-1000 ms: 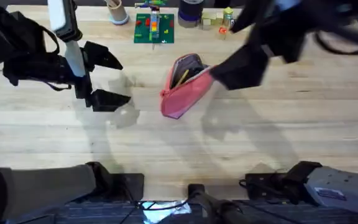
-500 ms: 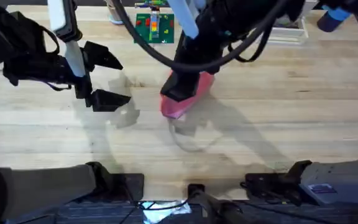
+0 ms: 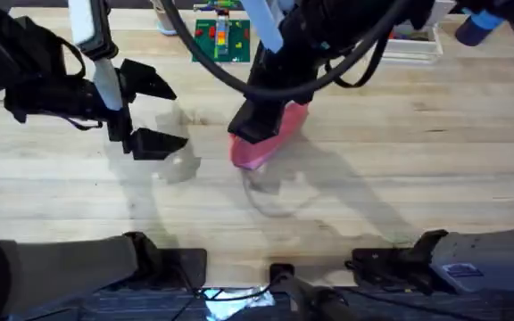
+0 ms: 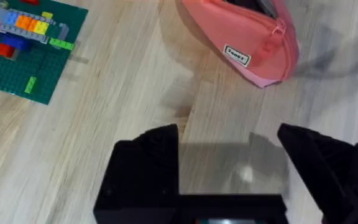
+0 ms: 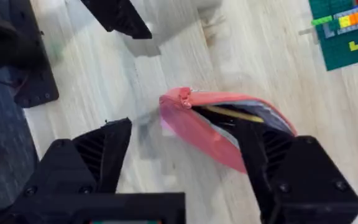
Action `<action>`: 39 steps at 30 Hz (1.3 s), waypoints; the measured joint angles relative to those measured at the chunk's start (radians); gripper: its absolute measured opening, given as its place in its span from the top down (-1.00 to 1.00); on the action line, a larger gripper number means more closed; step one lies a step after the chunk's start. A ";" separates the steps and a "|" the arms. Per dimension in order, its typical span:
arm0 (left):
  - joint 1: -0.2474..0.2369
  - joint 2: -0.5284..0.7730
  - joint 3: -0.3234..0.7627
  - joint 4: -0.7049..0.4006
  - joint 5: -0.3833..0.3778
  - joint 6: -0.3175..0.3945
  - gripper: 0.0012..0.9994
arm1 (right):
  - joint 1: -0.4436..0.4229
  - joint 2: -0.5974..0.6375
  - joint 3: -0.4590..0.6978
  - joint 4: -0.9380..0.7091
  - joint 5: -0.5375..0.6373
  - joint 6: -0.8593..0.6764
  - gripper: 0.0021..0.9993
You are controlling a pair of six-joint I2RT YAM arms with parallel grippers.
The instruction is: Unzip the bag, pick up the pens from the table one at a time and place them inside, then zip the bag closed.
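Observation:
The pink bag (image 3: 259, 150) lies slantwise on the table (image 3: 400, 178) at centre. In the right wrist view the bag (image 5: 204, 127) gapes unzipped, with a tan-yellow pen (image 5: 232, 114) lying inside against the dark lining. My right gripper (image 5: 185, 155) hangs open well above it, one finger on each side of the bag's length; from overhead the right gripper (image 3: 257, 125) covers the bag's far half. Well to the left of the bag, my left gripper (image 3: 154, 114) stands open and holds nothing. In the left wrist view the bag (image 4: 241, 43) lies beyond the left gripper (image 4: 229, 149).
A green brick baseplate (image 3: 221, 40) with small coloured bricks sits at the table's far edge behind the bag, also seen as the baseplate (image 4: 23, 50). A blue object (image 3: 473, 27) rests at the far right. The front and right of the table are bare wood.
The right arm swung in from the far right and came down over the bag, then held nearly still for the last half second. The left arm has not moved.

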 joint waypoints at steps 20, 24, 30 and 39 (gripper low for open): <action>0.000 0.000 0.000 0.000 0.000 0.000 -0.99 | 0.008 0.221 0.000 0.035 0.000 0.008 -0.99; 0.000 0.000 0.000 0.000 0.000 0.000 -0.99 | 0.008 0.256 0.000 0.091 0.000 0.008 -0.99; 0.000 0.000 0.000 0.000 0.000 0.000 -0.99 | 0.008 0.275 0.000 0.125 0.000 0.008 -0.99; 0.000 0.000 0.000 0.000 0.000 0.000 -0.99 | 0.008 0.313 0.000 0.105 0.000 0.008 -0.99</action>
